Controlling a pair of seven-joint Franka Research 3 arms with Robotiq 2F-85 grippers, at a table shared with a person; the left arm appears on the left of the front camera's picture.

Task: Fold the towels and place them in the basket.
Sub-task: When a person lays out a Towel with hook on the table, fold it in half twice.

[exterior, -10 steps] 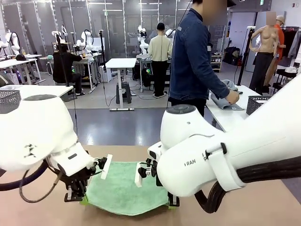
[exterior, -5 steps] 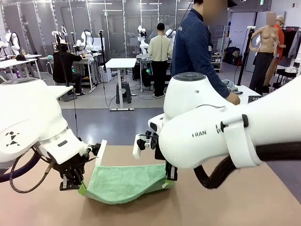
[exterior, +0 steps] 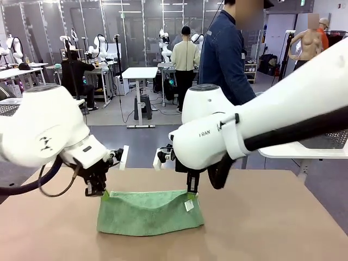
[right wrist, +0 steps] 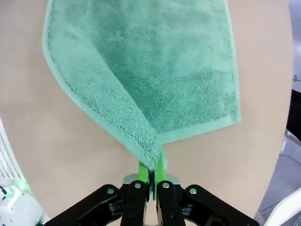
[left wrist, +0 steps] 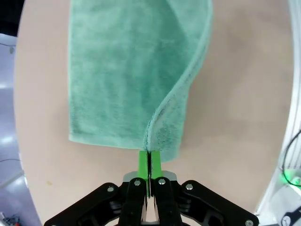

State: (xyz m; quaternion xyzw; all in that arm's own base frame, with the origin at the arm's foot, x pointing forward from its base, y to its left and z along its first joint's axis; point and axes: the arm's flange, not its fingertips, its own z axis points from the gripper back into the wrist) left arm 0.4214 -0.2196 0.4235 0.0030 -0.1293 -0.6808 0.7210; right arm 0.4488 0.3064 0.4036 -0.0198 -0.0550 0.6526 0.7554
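Fold step underway, 1st fold. Mint-green fluffy terry towel [exterior: 149, 212] lies mid tan worktop [exterior: 261, 228] w/ its near edge lifted. Left claw [exterior: 103, 191] clamped tight on one corner, right claw [exterior: 191, 190] clamped on the other by the small white tag [exterior: 188, 205]; wrist views show green pads pinched on cloth both sides. Lifted edge sags btwn the two claws over the flat half. Next, prob: carry both corners fwd level, lay onto far edge, then release. Person in dark blue denim jacket [exterior: 225, 60] stands beyond.
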